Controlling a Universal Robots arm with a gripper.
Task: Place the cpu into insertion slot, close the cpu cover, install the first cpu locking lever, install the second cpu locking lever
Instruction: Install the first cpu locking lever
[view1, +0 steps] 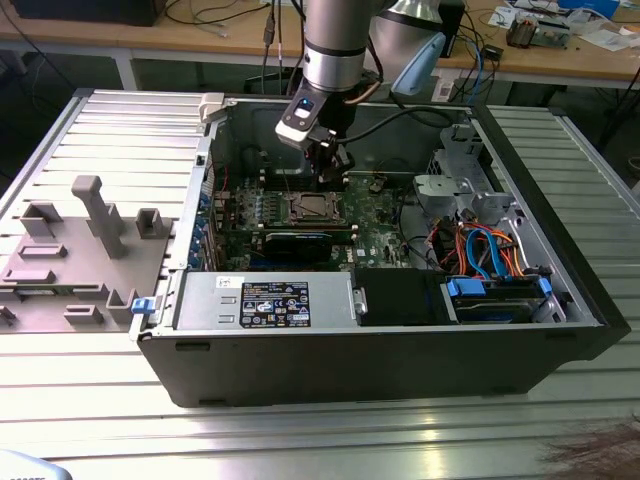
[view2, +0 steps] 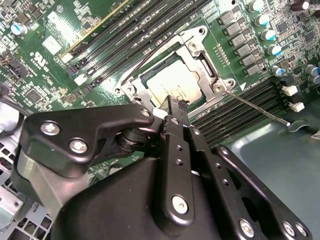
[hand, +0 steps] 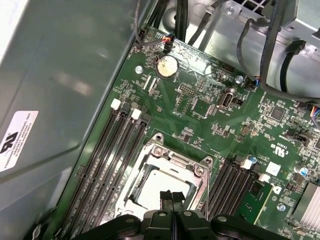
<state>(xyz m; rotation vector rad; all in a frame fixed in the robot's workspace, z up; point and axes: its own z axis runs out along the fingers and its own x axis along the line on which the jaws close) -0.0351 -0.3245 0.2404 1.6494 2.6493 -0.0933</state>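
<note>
The cpu (view2: 165, 85) lies flat in the insertion slot (view1: 308, 208) on the green board, silvery top up. The cpu cover (view2: 200, 62) is down around it, a metal frame whose window shows the chip. In the first wrist view the cpu (hand: 152, 190) and cpu cover (hand: 172, 156) sit just ahead of my fingertips. My gripper (view2: 175, 104) hovers just above the chip's edge, its black fingers pressed together with nothing between them. One thin wire locking lever (view2: 150, 55) runs along one side of the socket. A second lever (view2: 257, 107) sticks out at an angle from the socket's corner.
The board sits inside an open computer case (view1: 560, 330) on a ribbed metal table. Memory slots (hand: 117, 150) flank the socket on both sides. Cables (view1: 480, 250) and a drive cage (view1: 450, 180) fill the case at the exterior view's right. A grey fixture (view1: 90, 230) stands on the exterior view's left.
</note>
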